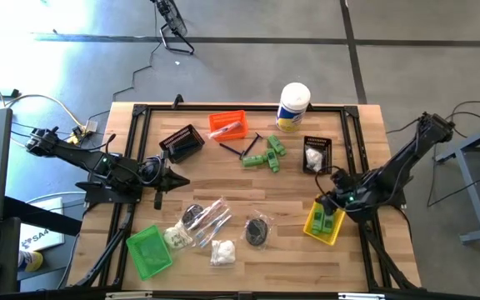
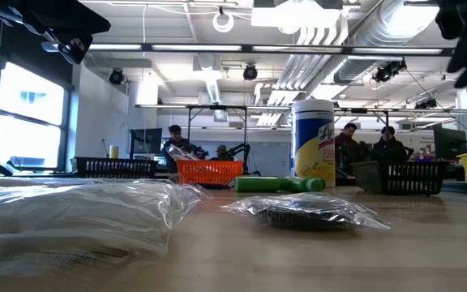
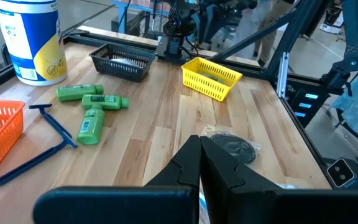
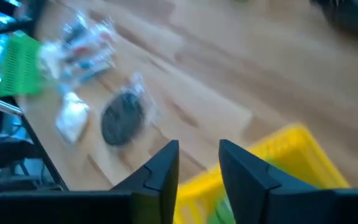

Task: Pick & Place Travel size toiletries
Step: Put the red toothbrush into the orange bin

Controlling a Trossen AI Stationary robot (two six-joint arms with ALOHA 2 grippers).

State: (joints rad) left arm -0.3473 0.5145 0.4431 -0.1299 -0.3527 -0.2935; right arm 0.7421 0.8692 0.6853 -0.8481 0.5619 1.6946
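a wooden table [image 1: 223, 179] seen from above, with small bins and scattered toiletries. the landmark is the yellow bin [image 1: 324, 222], near the table's right front corner. the right gripper [image 1: 330, 202] hovers just above it, its fingers apart with nothing between them. two green bottles [image 1: 327, 220] already lie inside the bin. more green bottles [image 1: 264, 155] lie in a cluster well behind the bin, towards the white canister [image 1: 292, 106]. a dark round bundle [image 1: 258, 230] in clear wrap sits on the wood just left of the bin, and clear packets [image 1: 207, 218] and bags of white puffs [image 1: 222, 252] lie farther left, near a green bin [image 1: 149, 251]. the left gripper [image 1: 167, 178] waits far to the bin's left, fingers pressed together and empty.

the risk: the right gripper is very close to the light yellow bin, so any sideways swing could catch its rim and drag or tip it, spilling the bottles. the bundle's slippery wrap could also slide out of a pinch.
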